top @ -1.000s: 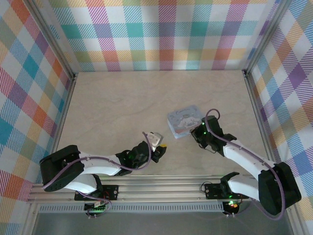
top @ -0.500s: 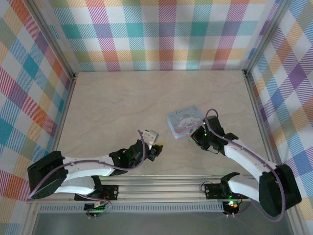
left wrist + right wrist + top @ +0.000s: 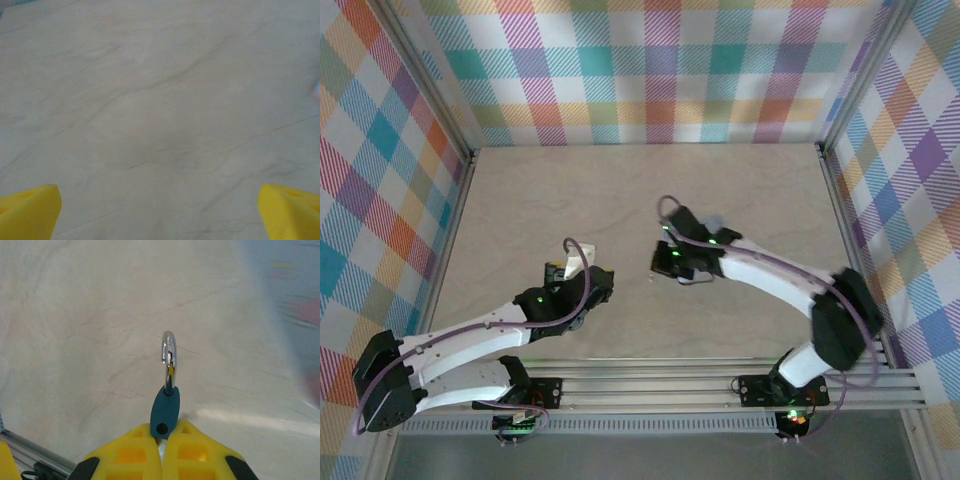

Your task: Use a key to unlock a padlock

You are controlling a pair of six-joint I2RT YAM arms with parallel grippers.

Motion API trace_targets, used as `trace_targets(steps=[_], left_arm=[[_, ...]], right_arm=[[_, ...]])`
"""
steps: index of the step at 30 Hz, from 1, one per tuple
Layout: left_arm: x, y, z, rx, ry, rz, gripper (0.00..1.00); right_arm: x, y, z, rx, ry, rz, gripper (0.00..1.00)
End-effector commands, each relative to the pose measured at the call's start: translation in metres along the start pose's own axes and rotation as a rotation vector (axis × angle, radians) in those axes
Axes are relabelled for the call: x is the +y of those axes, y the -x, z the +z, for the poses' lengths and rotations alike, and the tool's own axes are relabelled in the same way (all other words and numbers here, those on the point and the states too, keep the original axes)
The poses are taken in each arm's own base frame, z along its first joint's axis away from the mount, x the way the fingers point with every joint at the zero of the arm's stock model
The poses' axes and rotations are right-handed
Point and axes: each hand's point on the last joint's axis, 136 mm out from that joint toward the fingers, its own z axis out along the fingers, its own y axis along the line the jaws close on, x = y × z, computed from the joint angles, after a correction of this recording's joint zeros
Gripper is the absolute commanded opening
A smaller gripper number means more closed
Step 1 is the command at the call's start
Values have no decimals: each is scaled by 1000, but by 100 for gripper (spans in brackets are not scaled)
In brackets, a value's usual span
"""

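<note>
Bright, even light on the table point(image 3: 620, 190), shadows faint. The right wrist view holds the padlock point(image 3: 165, 410) sharp but smears its upper right corner, perhaps from motion.

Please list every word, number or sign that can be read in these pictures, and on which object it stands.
None can be read.
The pale blue tin carries coloured marks, but they are too blurred to read.
The padlock in the right tool shows no lettering.

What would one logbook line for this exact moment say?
left gripper: open, empty, over table | right gripper: shut on padlock | padlock: body pinched, silver shackle pointing outward
</note>
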Motion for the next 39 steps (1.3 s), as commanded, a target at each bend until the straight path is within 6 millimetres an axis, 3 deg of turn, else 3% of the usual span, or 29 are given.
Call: trace_targets(steps=[1, 7, 8, 10, 14, 17, 18, 20, 24, 26, 30, 34, 36, 39], left_arm=[[35, -16, -8, 50, 110, -3, 100], [57, -27, -18, 46, 116, -103, 100], [59, -29, -20, 45, 113, -114, 100], [64, -32, -22, 45, 99, -139, 100], [65, -37, -25, 53, 62, -166, 100], [55, -31, -24, 48, -7, -157, 100], [49, -27, -24, 44, -48, -137, 100], [42, -13, -24, 15, -93, -109, 100], [46, 20, -11, -18, -104, -151, 100], [49, 34, 2, -32, -113, -194, 100], [57, 61, 26, -104, -85, -222, 100], [80, 72, 57, -155, 65, -100, 100], [100, 71, 74, -160, 149, -108, 100], [128, 60, 101, -137, 188, -188, 100]], right_arm=[[33, -3, 33, 109, 31, -137, 0], [86, 0, 97, 229, 84, -224, 3], [90, 0, 103, 241, 86, -230, 5], [97, -1, 110, 260, 84, -243, 19], [108, 7, 95, 221, 96, -279, 43], [112, 24, 63, 133, 74, -338, 62], [110, 32, 49, 91, 49, -359, 75], [101, 48, 22, 8, -3, -395, 84], [61, 88, -39, -200, -136, -428, 93], [33, 106, -70, -315, -214, -412, 100], [-41, 141, -121, -541, -335, -323, 100], [-140, 158, -154, -668, -406, -133, 100], [-171, 156, -163, -734, -393, -141, 100], [-198, 148, -170, -854, -426, -281, 100]])
